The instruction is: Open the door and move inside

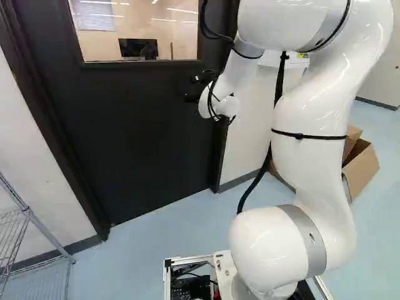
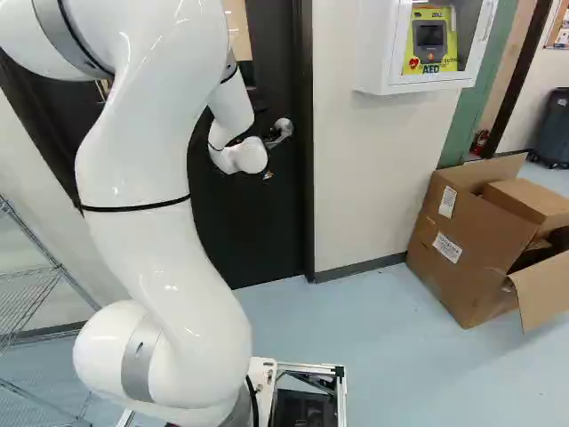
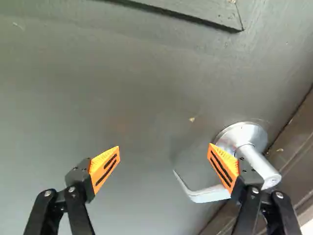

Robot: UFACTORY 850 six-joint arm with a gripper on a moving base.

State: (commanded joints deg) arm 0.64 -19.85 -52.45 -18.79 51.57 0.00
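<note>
Gripper [image 3: 165,146] fingers wide, nothing held; door [image 1: 134,125] looks shut; lever handle [image 3: 208,195] (upper middle of right base view) mostly beyond the finger nearer the door frame [image 3: 293,156], long axis roughly across the gap, tip showing between fingers; probably shift frameward first.

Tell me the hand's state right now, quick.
Hand: open, its fingers spread wide and gripping nothing; the lever handle shows behind one finger, partly hidden by it.
</note>
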